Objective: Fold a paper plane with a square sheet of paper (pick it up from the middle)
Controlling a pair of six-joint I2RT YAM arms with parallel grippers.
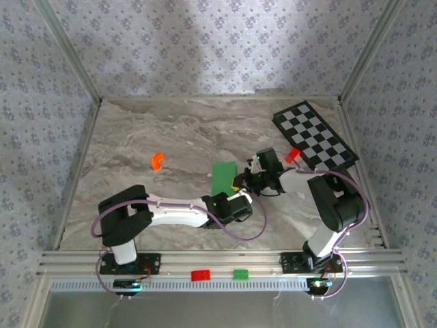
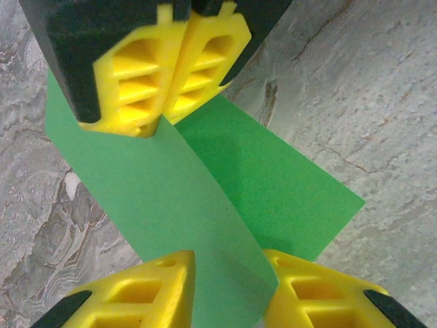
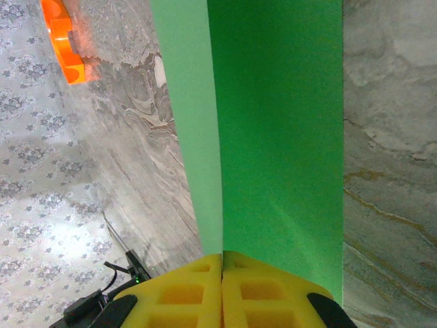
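We judge the green sheet (image 3: 273, 137) to be feather-light, limp and quick to crease or tear. It wants a flat, gentle pinch along a folded edge, not at a loose corner. Our right fingers (image 3: 184, 290) are clenched flat on one edge, and the folded paper runs out ahead of them over the desk (image 2: 382, 102). Our left fingers (image 2: 153, 287) stand partly apart with a raised flap passing between them. We cannot tell whether the left ones touch it.

An orange piece (image 1: 158, 161) lies on the marble table (image 1: 136, 137), a checkered board (image 1: 315, 135) far right, a red brick (image 1: 293, 155) beside it.
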